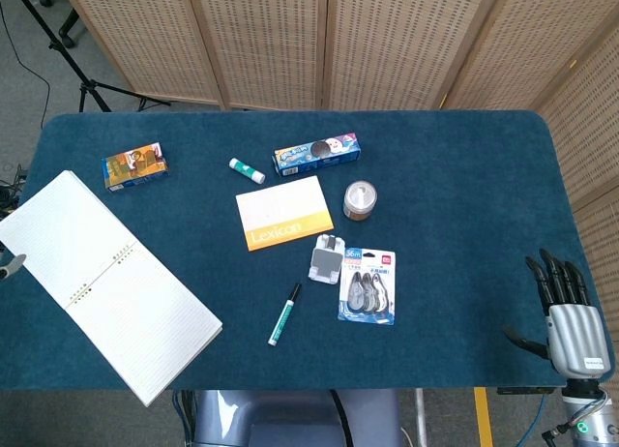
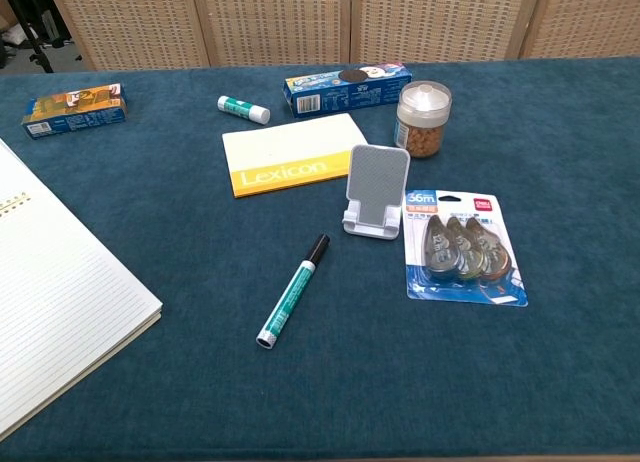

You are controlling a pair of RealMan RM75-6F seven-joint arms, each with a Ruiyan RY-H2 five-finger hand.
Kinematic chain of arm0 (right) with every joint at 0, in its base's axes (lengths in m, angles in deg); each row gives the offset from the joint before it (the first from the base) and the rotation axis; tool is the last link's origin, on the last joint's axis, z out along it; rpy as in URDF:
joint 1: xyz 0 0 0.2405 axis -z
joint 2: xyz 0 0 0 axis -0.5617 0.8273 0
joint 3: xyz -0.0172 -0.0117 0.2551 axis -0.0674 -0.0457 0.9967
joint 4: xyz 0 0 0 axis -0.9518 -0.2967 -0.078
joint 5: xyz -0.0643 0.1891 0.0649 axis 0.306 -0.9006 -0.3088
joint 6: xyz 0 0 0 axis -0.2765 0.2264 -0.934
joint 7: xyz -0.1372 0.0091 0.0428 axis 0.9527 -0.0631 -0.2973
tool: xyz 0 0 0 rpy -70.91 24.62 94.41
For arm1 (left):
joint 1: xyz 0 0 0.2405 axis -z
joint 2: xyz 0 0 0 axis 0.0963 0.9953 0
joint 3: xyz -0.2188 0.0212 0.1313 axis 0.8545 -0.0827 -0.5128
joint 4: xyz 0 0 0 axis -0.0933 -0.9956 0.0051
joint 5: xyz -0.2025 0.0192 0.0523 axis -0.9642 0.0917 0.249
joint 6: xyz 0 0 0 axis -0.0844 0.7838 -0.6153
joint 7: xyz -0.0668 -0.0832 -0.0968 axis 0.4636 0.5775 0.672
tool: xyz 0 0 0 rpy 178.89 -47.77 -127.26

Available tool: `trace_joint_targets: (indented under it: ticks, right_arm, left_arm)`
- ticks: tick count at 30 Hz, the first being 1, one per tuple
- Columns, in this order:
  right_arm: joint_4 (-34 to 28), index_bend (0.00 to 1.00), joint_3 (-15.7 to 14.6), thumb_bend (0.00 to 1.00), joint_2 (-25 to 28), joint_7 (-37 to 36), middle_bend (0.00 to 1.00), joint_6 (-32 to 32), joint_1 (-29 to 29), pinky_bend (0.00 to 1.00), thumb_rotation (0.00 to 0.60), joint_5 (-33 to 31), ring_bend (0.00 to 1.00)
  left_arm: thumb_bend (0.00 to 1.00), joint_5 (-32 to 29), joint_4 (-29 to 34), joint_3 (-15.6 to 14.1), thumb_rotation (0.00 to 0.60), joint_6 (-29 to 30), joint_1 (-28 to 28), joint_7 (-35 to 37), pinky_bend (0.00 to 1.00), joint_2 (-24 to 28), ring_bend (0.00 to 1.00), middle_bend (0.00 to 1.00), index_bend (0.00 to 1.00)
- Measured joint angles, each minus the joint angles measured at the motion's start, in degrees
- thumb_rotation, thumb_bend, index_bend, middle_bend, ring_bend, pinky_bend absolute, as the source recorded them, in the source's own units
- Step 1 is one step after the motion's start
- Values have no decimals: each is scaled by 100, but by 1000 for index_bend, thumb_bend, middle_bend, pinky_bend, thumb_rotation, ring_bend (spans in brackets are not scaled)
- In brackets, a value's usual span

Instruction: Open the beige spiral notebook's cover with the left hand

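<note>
Notebook [image 1: 106, 287] lies open flat; "Lexicon" pad [image 1: 284, 212]; right hand [image 1: 573, 316] spread, empty.

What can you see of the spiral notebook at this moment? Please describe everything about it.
The spiral notebook lies open and flat on the blue table, at its left front corner, turned diagonally. Both spread leaves show white paper; the nearer one is plainly ruled. A row of gold wire rings runs across the middle between the two leaves. Its near corner reaches out past the table's front edge, its far-left corner to the left edge. No hand touches it; the orange snack box lies close behind, apart from it.
</note>
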Motion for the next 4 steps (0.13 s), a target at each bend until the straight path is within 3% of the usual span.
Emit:
trace_joint_targets:
  ticks: [4]
  right_arm:
    - [-7, 0, 19, 0, 31, -46, 0, 65, 18, 0, 600, 10, 0]
  left_arm:
    - [0, 729, 267, -511, 600, 492, -289, 492, 0, 122, 0, 0, 0]
